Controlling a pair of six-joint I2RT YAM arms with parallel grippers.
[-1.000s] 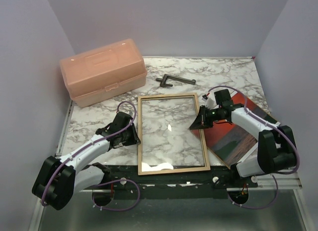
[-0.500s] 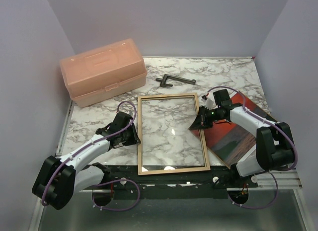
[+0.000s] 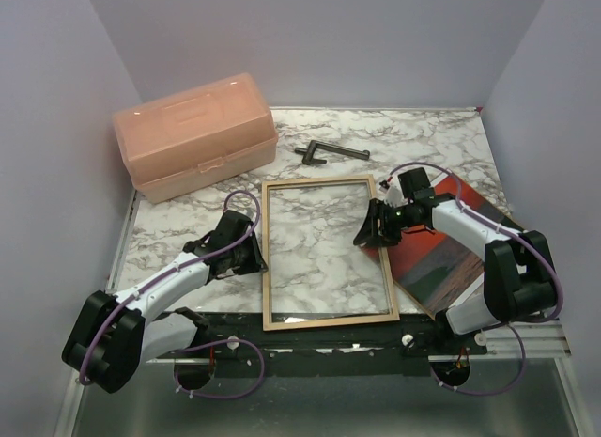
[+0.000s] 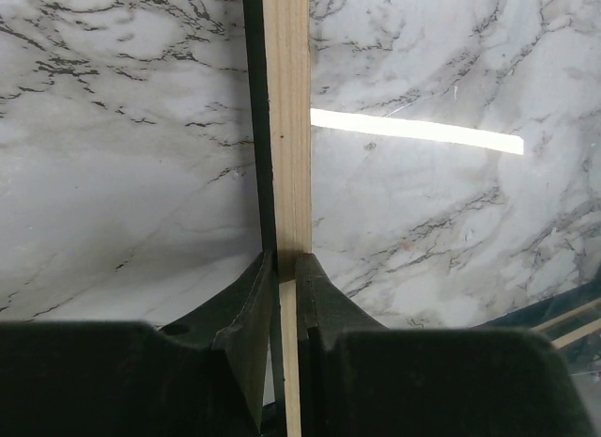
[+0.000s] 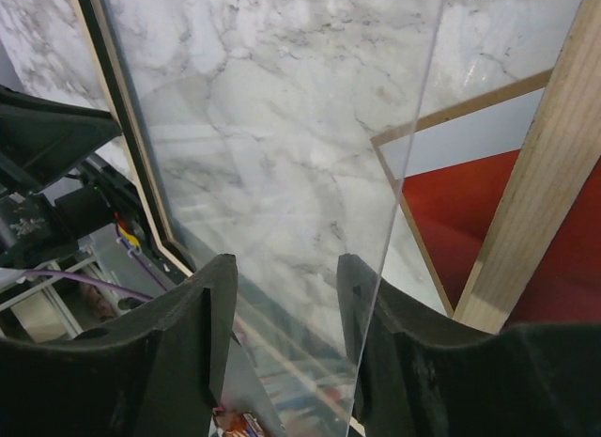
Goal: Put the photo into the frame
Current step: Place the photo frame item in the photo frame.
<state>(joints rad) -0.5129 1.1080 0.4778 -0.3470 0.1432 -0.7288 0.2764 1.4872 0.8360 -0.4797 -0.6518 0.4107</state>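
Observation:
The frame [image 3: 319, 181], tan wood round a clear pane, lies flat on the marble table between my arms. My left gripper [image 3: 255, 254] is shut on its left wooden edge [image 4: 286, 127], one finger on each side of the strip. My right gripper [image 3: 371, 232] stands open at the frame's right side. In the right wrist view its fingers [image 5: 221, 305] are spread over the clear pane [image 5: 282, 127], whose bare edge runs close by the right finger, and the wooden edge [image 5: 535, 193] lies further right. The photo [image 3: 441, 258], red sky over dark sea, lies face up under my right arm.
A pink plastic toolbox [image 3: 194, 134] stands at the back left. A dark T-shaped tool [image 3: 331, 153] lies behind the frame. A black rail [image 3: 329, 329] runs along the near table edge. Grey walls close in on both sides.
My right gripper has opened at the frame's right side, where it stood shut before. The left gripper keeps its hold on the left edge.

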